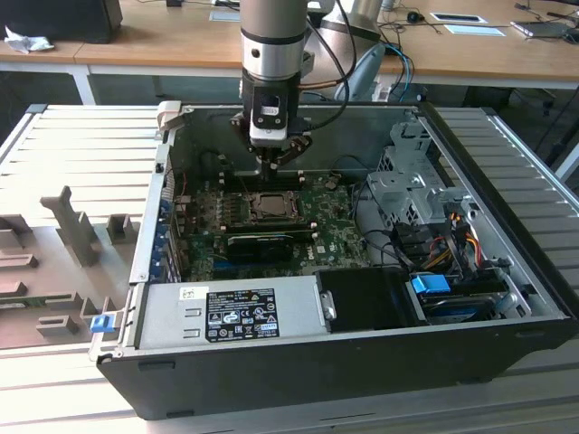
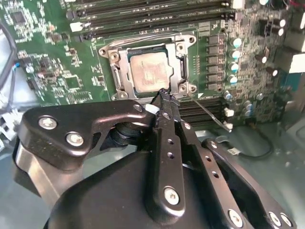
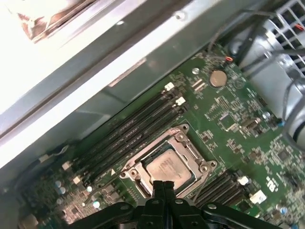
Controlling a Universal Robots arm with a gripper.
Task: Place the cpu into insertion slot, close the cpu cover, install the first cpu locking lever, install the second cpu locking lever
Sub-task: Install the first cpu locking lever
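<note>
Claw (image 1: pixel 274 168) is clenched, fingers pressed together with nothing between them. It hangs just over the socket, upper centre of the exterior view. The cpu (image 2: pixel 150 71) is seated in the insertion slot (image 2: pixel 169 62), and the cpu cover (image 2: pixel 119 71) lies flat around it. In both wrist views the fingertips (image 3: pixel 164 183) sit at the cover's edge. A thin wire lever (image 2: pixel 209 114) juts away from the socket corner. The open computer case (image 1: pixel 271 362) rests on a ribbed metal surface (image 1: pixel 72 136).
</note>
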